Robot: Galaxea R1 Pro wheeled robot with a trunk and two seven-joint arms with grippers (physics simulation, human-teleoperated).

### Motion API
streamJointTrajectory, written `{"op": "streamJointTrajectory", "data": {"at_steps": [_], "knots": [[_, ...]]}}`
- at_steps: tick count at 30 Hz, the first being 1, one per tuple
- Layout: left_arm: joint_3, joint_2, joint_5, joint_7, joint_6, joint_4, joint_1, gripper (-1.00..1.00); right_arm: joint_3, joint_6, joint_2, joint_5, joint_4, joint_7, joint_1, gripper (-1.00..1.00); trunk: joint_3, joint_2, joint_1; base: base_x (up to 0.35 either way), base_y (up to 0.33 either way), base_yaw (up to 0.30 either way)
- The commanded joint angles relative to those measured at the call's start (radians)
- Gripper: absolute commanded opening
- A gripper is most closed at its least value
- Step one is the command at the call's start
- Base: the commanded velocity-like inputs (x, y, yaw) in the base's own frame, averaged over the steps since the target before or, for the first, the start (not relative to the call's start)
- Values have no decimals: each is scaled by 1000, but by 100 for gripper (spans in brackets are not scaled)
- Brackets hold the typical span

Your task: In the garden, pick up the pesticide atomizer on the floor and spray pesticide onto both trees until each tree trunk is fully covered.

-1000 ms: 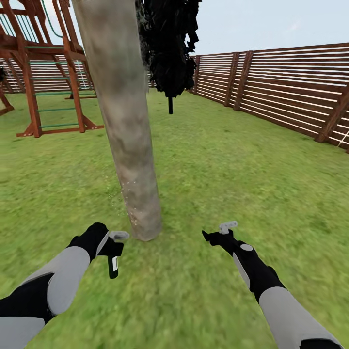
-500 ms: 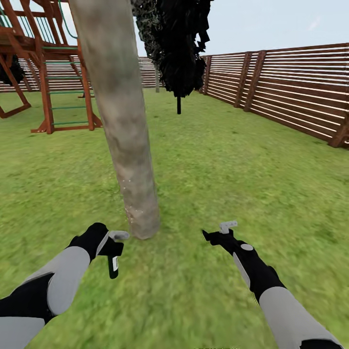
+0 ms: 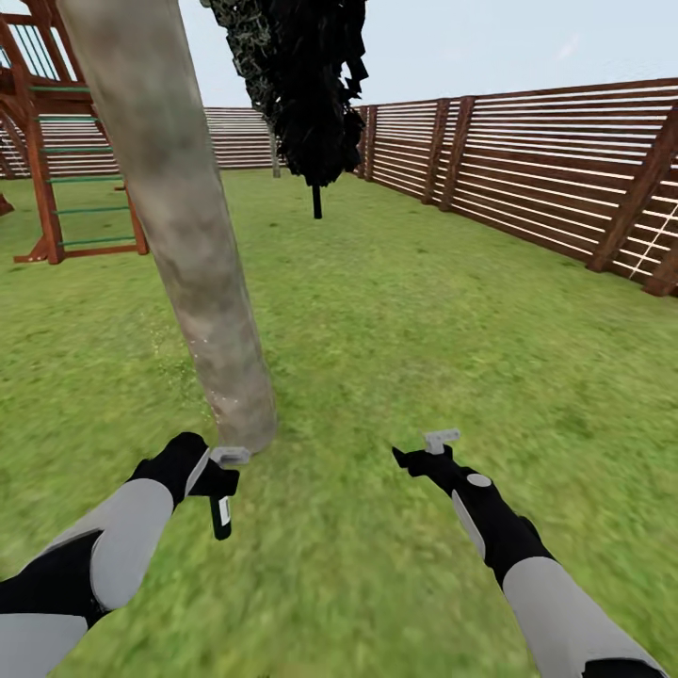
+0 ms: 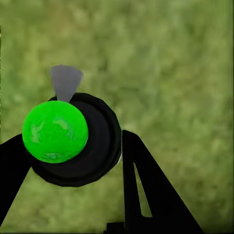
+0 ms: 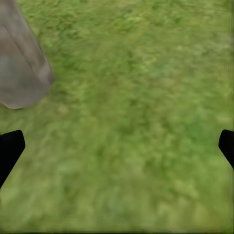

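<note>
Head view: left gripper (image 3: pixel 222 468) grips atomizer (image 3: pixel 220 513); right gripper (image 3: pixel 426 450) spread.

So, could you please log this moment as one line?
left end effector: holding atomizer | right end effector: open, empty | tree trunk: close ahead

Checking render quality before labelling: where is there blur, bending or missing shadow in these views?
Head view: grass near the arms is smeared, the trunk leans and bows from lens distortion, and no cast shadows appear. Left wrist view: lawn is soft, while the atomizer with its green cap is sharp. Right wrist view: grass is blurry and the trunk base is soft-edged.
</note>
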Motion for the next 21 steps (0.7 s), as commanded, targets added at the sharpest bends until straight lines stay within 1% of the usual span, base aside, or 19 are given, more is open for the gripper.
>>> {"op": "streamJointTrajectory", "data": {"at_steps": [1,7,9,10,11,12,13,15,16,17,18,20,21], "knots": [[8,0,-10,-7,3,-4,-1,-100,1,6,0,3,-2,2,0,100,-2,0,0,-31,-23,155],[11,4,-11,-6,5,-18,-3,-100,1,8,2,3,-2,2,0,100,-9,0,0,-7,-5,183],[10,1,-10,-10,31,-92,-12,-100,0,7,2,3,-1,2,0,100,-11,0,0,0,0,191],[9,0,-10,-12,86,-134,-18,-100,0,7,2,3,-2,2,0,100,-13,0,0,0,0,191],[5,-1,-10,-17,154,-172,-50,-100,0,6,1,4,-2,2,0,100,-14,0,0,0,0,190],[-1,0,-11,-24,177,-182,-86,-100,-1,6,1,4,-2,2,0,100,-15,0,0,0,0,150],[-7,-1,-14,-33,194,-185,-140,-100,-1,6,1,5,-2,2,0,100,-15,0,0,0,0,49],[-17,0,-16,-37,204,-181,-201,-100,-2,6,0,5,-2,2,0,100,-15,0,0,0,0,15],[-32,2,-17,-38,207,-167,-226,-100,-2,6,-1,5,-2,2,0,100,-15,0,0,0,0,5],[-52,3,-17,-38,209,-144,-252,-100,-1,6,-1,5,-2,2,0,100,-15,0,0,0,0,3],[-83,2,-17,-38,210,-78,-314,-100,-1,5,-1,6,-2,2,0,100,-15,0,0,0,0,0],[-96,0,-17,-38,210,18,-401,-100,1,6,-1,7,-1,2,0,100,-15,0,0,0,0,0],[-100,1,-16,-38,210,87,-460,-100,2,6,-1,7,1,2,0,100,-15,0,0,0,0,0]]}}
